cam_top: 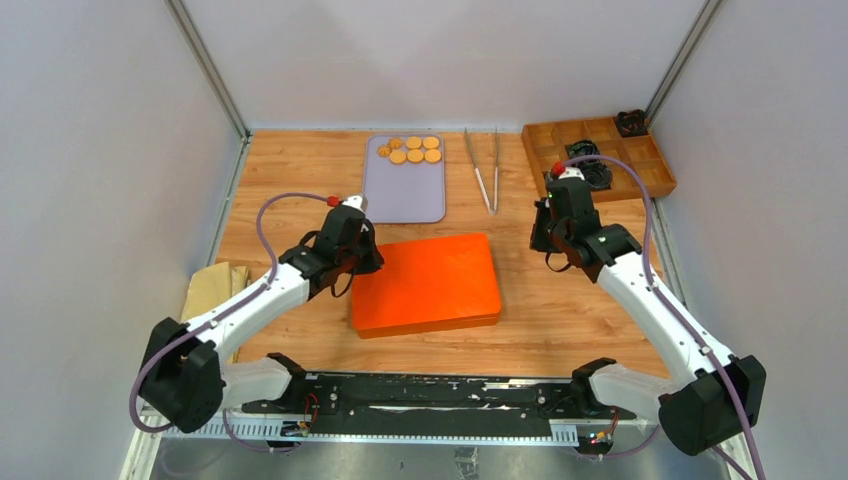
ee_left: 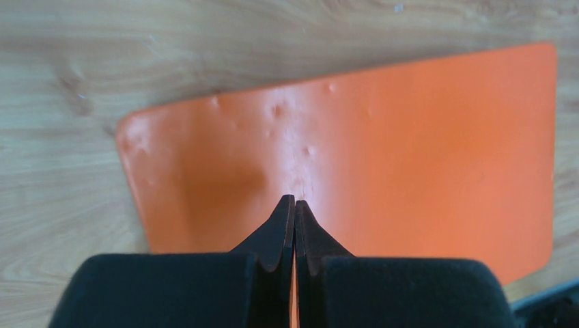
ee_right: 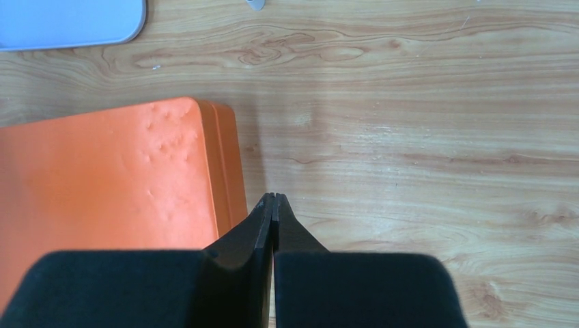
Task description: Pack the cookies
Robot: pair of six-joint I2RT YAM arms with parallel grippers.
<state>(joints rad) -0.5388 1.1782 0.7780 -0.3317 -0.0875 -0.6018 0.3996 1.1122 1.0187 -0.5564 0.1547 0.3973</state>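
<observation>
Several golden-orange cookies lie on a grey tray at the back middle. A closed orange box lies mid-table; it also shows in the left wrist view and the right wrist view. My left gripper is shut and empty, above the box's left edge; in its wrist view the gripper hangs over the lid. My right gripper is shut and empty, above bare wood right of the box; in its wrist view the gripper is just off the box's right edge.
Metal tongs lie right of the tray. A wooden compartment box with dark items stands at the back right. A tan cloth lies at the left edge. Grey walls enclose the table.
</observation>
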